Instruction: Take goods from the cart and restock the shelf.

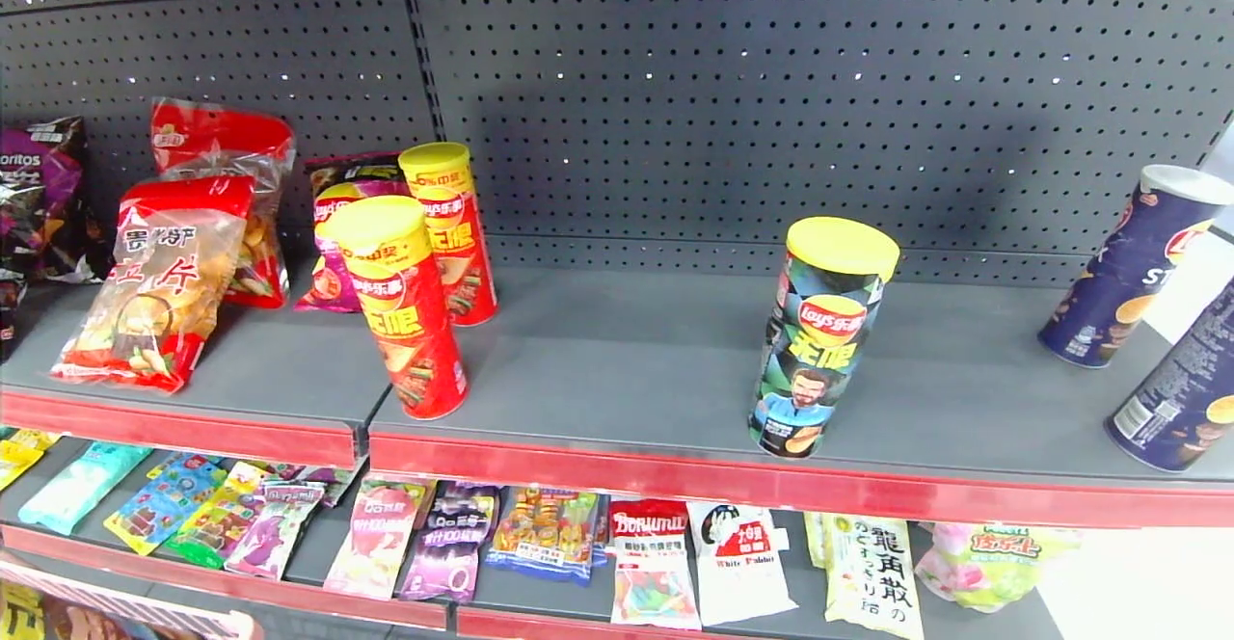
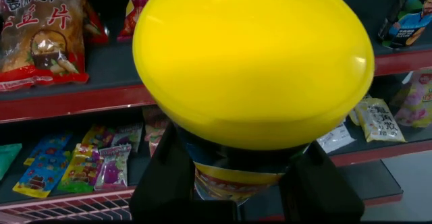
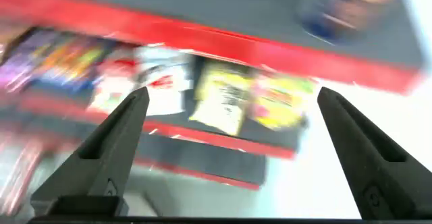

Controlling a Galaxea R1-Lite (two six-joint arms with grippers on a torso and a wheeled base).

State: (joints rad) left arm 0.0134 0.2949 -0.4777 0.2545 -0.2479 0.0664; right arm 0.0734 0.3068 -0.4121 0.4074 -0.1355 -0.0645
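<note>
My left gripper [image 2: 239,187] is shut on a chip can with a yellow lid [image 2: 253,62]; the lid sits close to the left wrist camera, and black fingers [image 2: 162,183] flank the can's body. Behind it are the red-edged shelves. My right gripper [image 3: 233,92] is open with nothing between its fingers, in front of the lower shelf of candy bags [image 3: 223,99]. On the grey upper shelf [image 1: 627,360] stand a dark can with a yellow lid [image 1: 822,332] and two red cans [image 1: 400,317] [image 1: 453,230].
Red snack bags [image 1: 159,283] and a purple bag [image 1: 39,197] fill the shelf's left end. Two navy cans [image 1: 1123,269] [image 1: 1181,385] stand at the right end. Bare shelf lies between the red cans and the dark can. Several candy packets [image 1: 549,534] lie on the lower shelf.
</note>
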